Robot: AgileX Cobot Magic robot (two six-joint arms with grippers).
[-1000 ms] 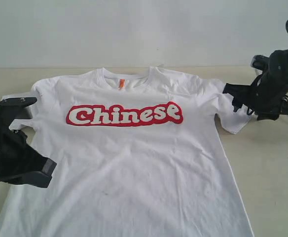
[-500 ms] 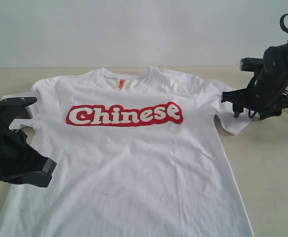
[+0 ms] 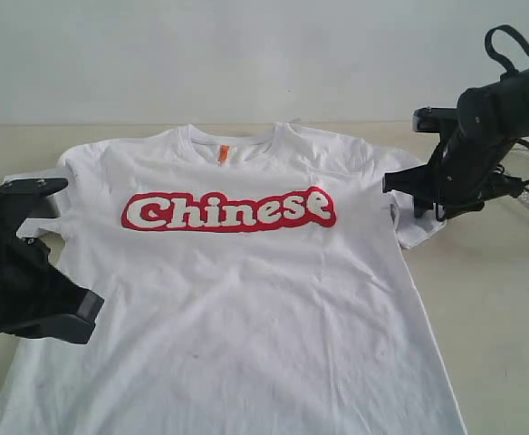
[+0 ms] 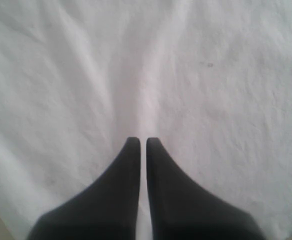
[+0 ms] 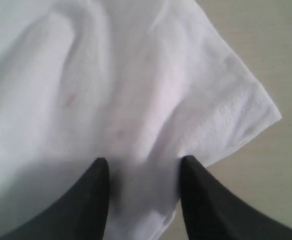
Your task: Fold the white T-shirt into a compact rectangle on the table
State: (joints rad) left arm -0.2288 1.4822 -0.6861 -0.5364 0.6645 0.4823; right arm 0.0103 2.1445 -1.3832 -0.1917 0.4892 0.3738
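"Exterior view: what has been changed?"
"The right gripper (image 3: 408, 195) has been brought inward from the table (image 3: 500, 344) side onto the right sleeve (image 3: 420, 222) of the white T-shirt (image 3: 246, 308), which is laid flat, print up. The sleeve tip has been drawn in slightly."
"Is the sleeve held?"
"Not yet, it is judged. In the right wrist view the jaws are seen apart, with sleeve cloth bunched between them. A first sleeve fold is being prepared."
"And the left gripper (image 4: 142, 141)?"
"Unmoved. It is seen closed over the shirt's body, with no cloth visibly pinched."
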